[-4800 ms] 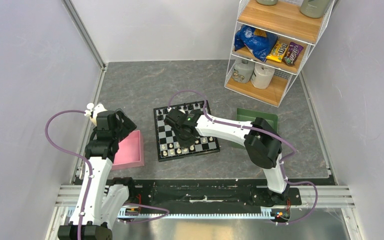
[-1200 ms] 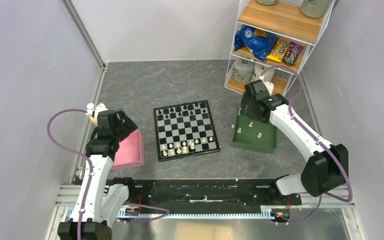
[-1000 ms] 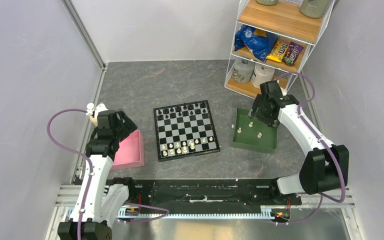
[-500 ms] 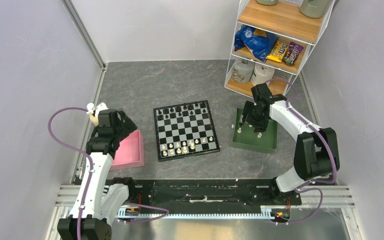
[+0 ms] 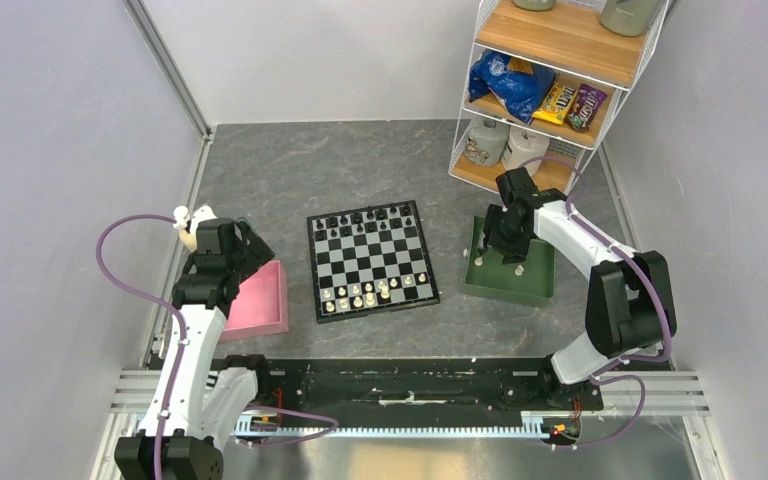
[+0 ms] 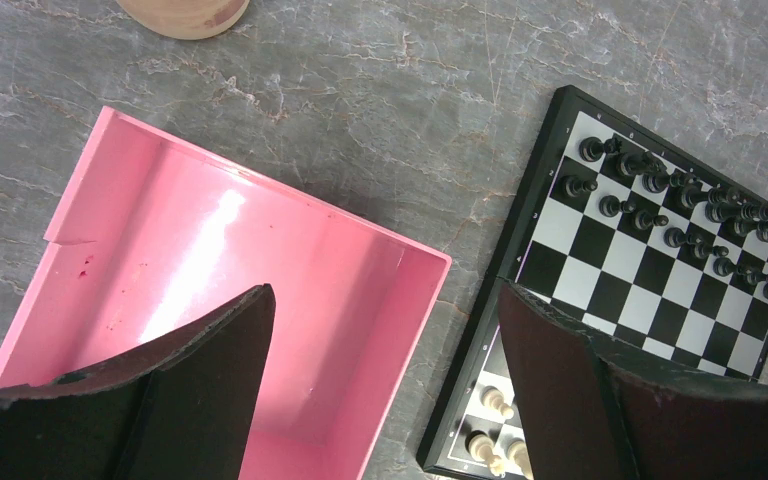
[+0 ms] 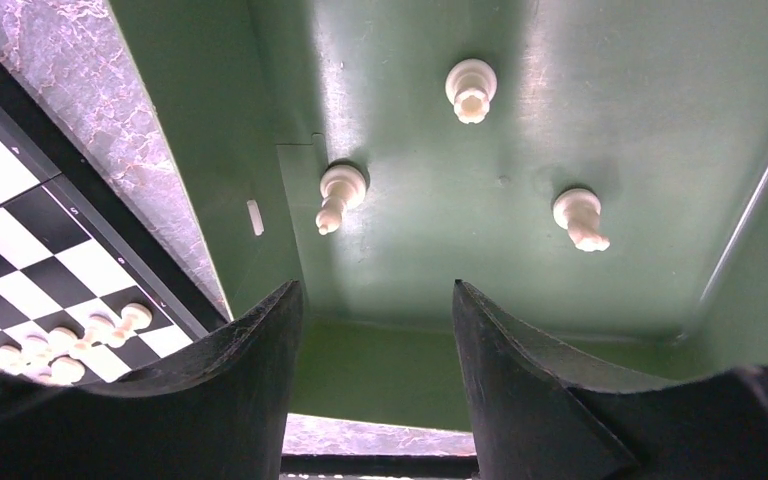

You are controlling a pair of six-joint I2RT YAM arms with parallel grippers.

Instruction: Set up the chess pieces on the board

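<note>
The board [image 5: 372,262] lies mid-table, with black chess pieces [image 5: 365,222] on its far rows and cream ones [image 5: 360,297] on its near rows. My right gripper [image 5: 505,248] hangs inside the green tray [image 5: 535,290]. In the right wrist view it [image 7: 373,300] is open with nothing between its fingers. Three cream pieces stand ahead of it on the tray floor [image 7: 430,250]: one far [image 7: 471,90], one left [image 7: 338,192], one right [image 7: 580,218]. My left gripper [image 5: 248,256] is open and empty above the pink tray [image 6: 260,250], beside the board's left edge [image 6: 520,290].
A wire shelf [image 5: 540,90] with snack bags and jars stands at the back right, close behind the green tray. A round tan object [image 6: 185,10] sits beyond the pink tray. Grey walls enclose the table on the left, the back and the right.
The right gripper left the board, swung over to the green tray and came down into it, its jaws widening. The left arm has stayed still.
</note>
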